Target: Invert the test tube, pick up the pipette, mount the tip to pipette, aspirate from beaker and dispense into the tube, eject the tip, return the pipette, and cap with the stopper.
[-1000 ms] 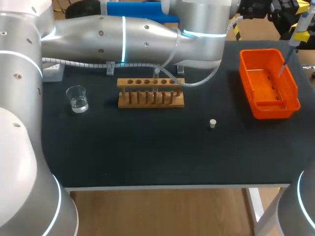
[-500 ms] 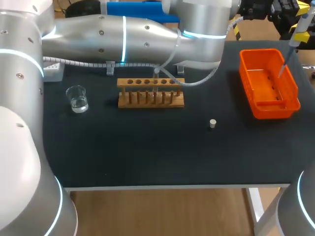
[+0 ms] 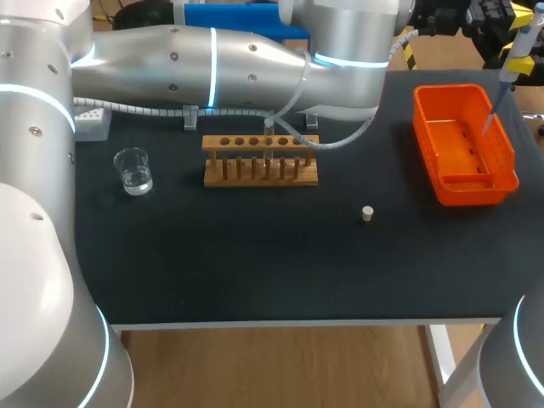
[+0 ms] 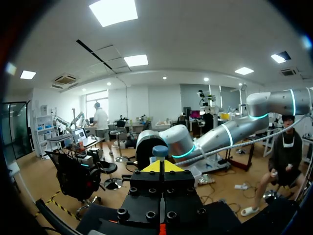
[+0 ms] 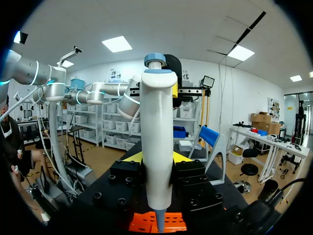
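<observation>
Head view: a black table (image 3: 255,263) with its things well apart from one another. A wooden rack (image 3: 259,161) stands just past centre toward 12 o'clock, with a clear tube (image 3: 269,143) upright in one of its holes. A broad stretch of black top lies between the rack and the near edge. At 9 o'clock from the rack, near the left edge, is a beaker (image 3: 133,170) holding a little clear liquid. At 4 o'clock from the rack a small stopper (image 3: 367,213) stands alone. An orange bin (image 3: 463,191) sits at 3 o'clock, close to the right edge; whether anything lies in it cannot be told. The left arm (image 3: 212,55) stretches along the far edge from 9 to 1 o'clock, and its cable (image 3: 348,136) loops down beside the rack's far right corner. The pipette (image 3: 510,68) hangs at 2 o'clock, its narrow end pointing down over the bin.

Right wrist view: the right gripper (image 5: 156,157) clamps the pipette's white body from both sides, its fingers parted only by that body.

Left wrist view: the left gripper (image 4: 160,167) has its yellow tips pressed together with nothing between them. The pipette's blue-grey top knob sits just ahead of the tips; contact cannot be told.
</observation>
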Controlling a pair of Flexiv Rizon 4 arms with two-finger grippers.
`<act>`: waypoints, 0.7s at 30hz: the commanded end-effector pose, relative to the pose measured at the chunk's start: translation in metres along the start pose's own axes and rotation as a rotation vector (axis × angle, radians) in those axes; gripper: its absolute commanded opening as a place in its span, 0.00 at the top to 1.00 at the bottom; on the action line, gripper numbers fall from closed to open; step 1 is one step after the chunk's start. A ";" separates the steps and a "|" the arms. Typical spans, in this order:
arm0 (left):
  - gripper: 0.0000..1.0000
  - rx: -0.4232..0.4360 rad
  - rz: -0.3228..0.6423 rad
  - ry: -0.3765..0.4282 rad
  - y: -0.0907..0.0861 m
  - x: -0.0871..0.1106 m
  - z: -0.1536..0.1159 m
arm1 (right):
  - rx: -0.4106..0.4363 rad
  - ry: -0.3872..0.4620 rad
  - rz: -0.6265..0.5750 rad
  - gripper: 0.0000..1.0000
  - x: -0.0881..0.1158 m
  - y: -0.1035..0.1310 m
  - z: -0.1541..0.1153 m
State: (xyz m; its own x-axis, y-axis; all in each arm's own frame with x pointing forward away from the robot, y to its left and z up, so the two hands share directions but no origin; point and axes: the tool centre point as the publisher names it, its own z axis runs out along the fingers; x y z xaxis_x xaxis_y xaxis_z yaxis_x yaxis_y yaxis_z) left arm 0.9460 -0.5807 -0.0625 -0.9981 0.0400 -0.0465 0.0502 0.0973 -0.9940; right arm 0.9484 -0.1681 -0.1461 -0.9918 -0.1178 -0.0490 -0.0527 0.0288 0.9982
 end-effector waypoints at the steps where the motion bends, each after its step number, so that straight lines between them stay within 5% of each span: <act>1: 1.00 -0.006 -0.003 0.010 0.006 -0.001 0.002 | 0.002 0.002 0.000 1.00 -0.001 0.005 0.000; 21: 1.00 -0.023 -0.032 0.027 0.019 -0.002 0.006 | 0.002 0.002 0.000 1.00 -0.001 0.005 0.000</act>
State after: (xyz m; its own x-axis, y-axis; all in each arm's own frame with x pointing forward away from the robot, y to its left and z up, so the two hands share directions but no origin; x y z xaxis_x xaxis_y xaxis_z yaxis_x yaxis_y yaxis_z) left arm 0.9460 -0.5820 -0.0744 -0.9984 0.0553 -0.0146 0.0208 0.1143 -0.9932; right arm 0.9478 -0.1686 -0.1497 -0.9920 -0.1163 -0.0491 -0.0526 0.0275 0.9982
